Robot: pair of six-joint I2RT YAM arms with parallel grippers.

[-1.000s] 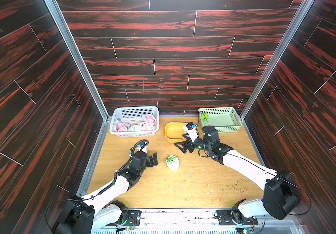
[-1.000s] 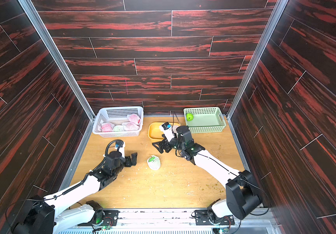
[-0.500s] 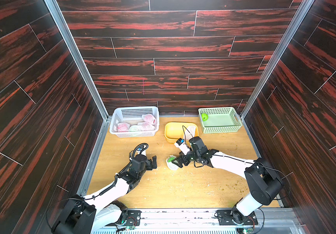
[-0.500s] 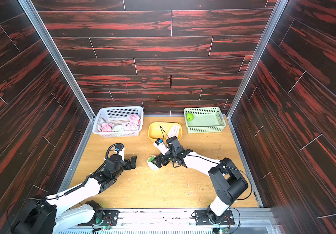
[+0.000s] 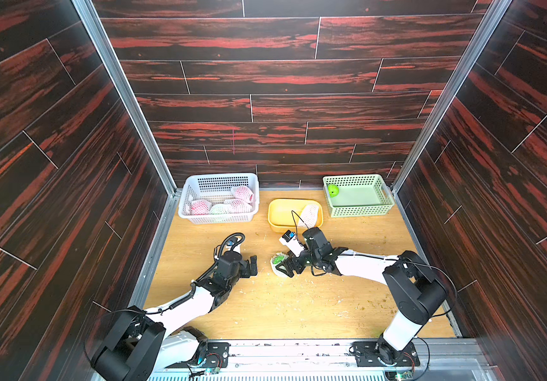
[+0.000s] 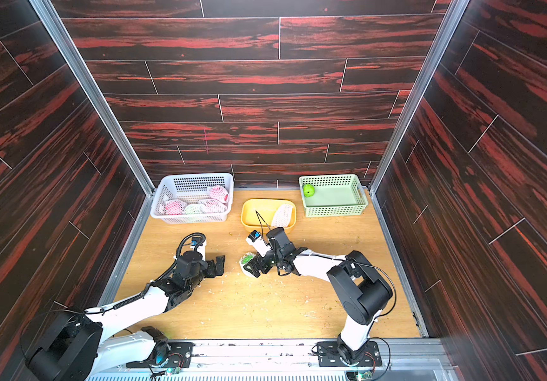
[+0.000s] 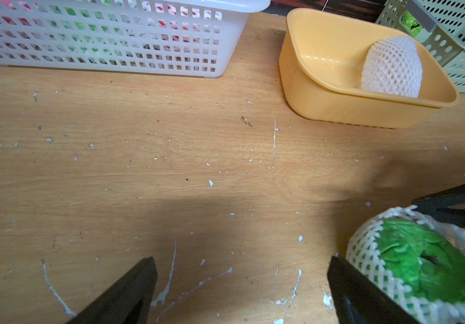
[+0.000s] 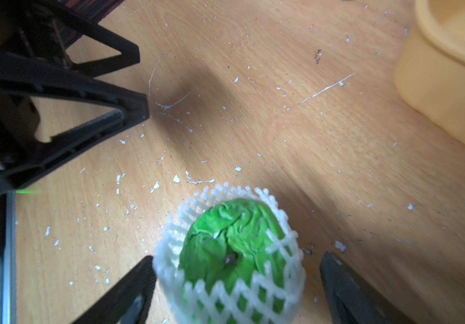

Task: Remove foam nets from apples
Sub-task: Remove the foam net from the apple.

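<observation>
Fingers (image 8: 130,291) of the right gripper (image 8: 236,258) are spread around the apple (image 8: 225,238); close them softly. The left gripper (image 7: 242,261), spread too, should pinch only net (image 8: 253,294).

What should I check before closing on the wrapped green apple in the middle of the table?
1. Right end effector open, jaws either side of the green apple: ok.
2. Left end effector open, empty, beside that apple: ok.
3. Foam net open at one end, apple's skin showing: ok.
4. Yellow tub has room, with one empty net inside: ok.
5. Green basket has room, with one bare apple inside: ok.
6. Whether closing would catch the net alone: cannot tell.
</observation>
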